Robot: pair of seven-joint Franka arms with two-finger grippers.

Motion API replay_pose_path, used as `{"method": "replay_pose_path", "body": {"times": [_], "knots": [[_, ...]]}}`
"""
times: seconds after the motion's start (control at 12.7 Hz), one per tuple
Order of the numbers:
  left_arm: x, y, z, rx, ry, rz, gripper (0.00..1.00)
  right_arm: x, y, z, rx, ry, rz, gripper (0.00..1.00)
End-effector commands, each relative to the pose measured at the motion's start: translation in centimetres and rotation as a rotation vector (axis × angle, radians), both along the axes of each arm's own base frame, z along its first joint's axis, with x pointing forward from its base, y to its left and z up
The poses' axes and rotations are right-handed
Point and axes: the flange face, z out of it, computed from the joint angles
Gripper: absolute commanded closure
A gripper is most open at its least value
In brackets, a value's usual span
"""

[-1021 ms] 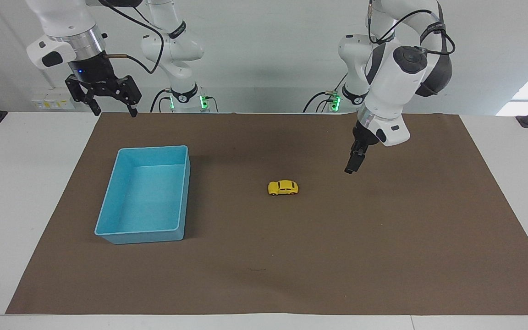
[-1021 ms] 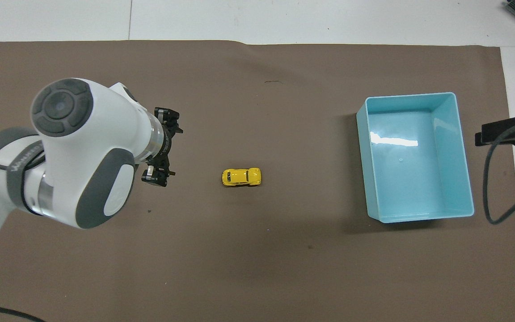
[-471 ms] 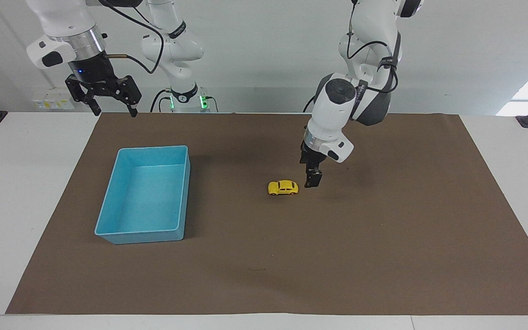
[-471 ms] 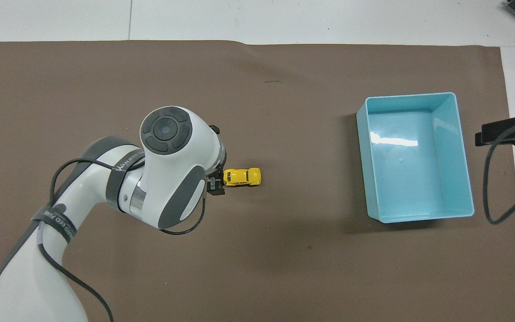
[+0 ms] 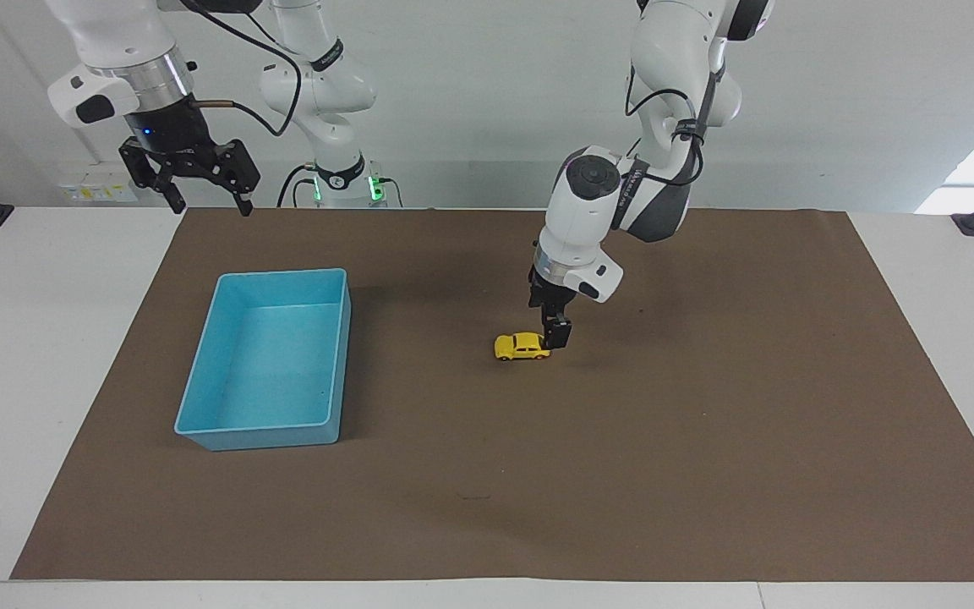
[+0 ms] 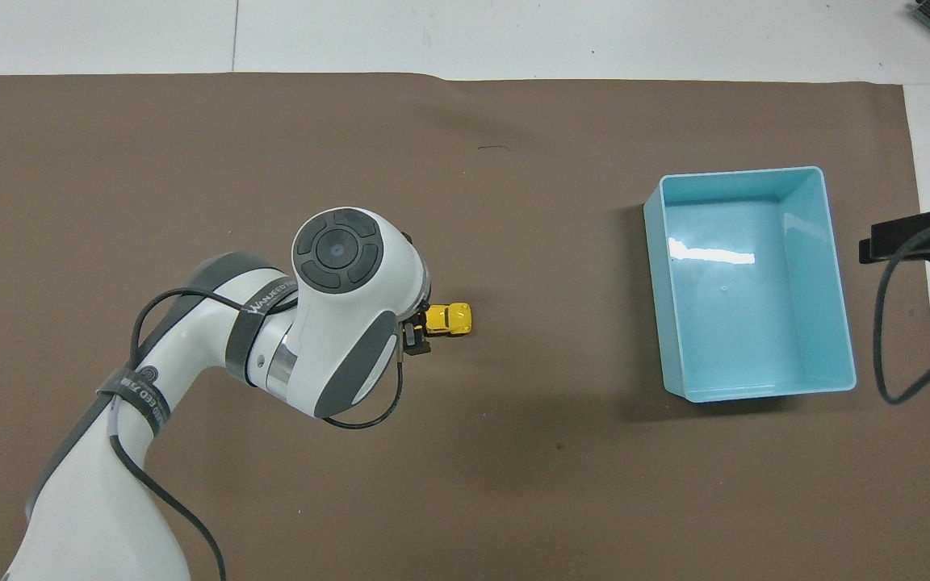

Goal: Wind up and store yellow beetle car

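On the brown mat (image 5: 707, 423), near its middle: yellow beetle car (image 5: 521, 347) (image 6: 449, 318), on its wheels, well apart from the blue bin (image 5: 260, 275) at its nine o'clock in the facing view. At the car's three o'clock end: left end effector (image 5: 558, 338), lowered, fingers spread, gripping nothing; touching or not, cannot tell. Over the mat's eleven o'clock corner: right end effector (image 5: 204, 182), raised, waiting, fingers wide apart, empty.
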Motion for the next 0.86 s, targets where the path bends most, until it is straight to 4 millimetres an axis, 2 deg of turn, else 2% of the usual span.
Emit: {"method": "replay_pose_path", "body": {"times": [0.0, 0.08, 0.16, 0.39, 0.55, 0.63, 0.79], "knots": [[0.0, -2.4, -2.2, 0.051, -0.002, 0.014, 0.0, -0.6, -0.4, 0.4, 0.008, 0.005, 0.017, 0.0], [-1.1, -4.8, -4.2, 0.089, -0.002, 0.008, 0.0, -0.6, -0.4, 0.4, 0.008, 0.005, 0.017, 0.0], [-1.0, -5.6, -5.6, 0.11, -0.012, 0.015, 0.0, -0.6, -0.5, 0.4, 0.008, 0.003, 0.016, 0.0], [-1.2, -5.3, -6.2, 0.122, -0.002, 0.017, 0.0, -0.6, -0.5, 0.4, 0.008, 0.005, 0.016, 0.0], [-1.4, -4.6, -7.5, 0.133, 0.009, 0.02, 0.0, -0.6, -0.5, 0.4, 0.008, 0.005, 0.016, 0.0], [-1.4, -4.5, -7.7, 0.138, 0.015, 0.021, 0.04, -0.6, -0.4, 0.4, 0.008, 0.003, 0.017, 0.0], [-1.3, -4.2, -7.8, 0.14, 0.017, 0.026, 0.19, -0.6, -0.4, 0.4, 0.008, 0.003, 0.017, 0.0]]}}
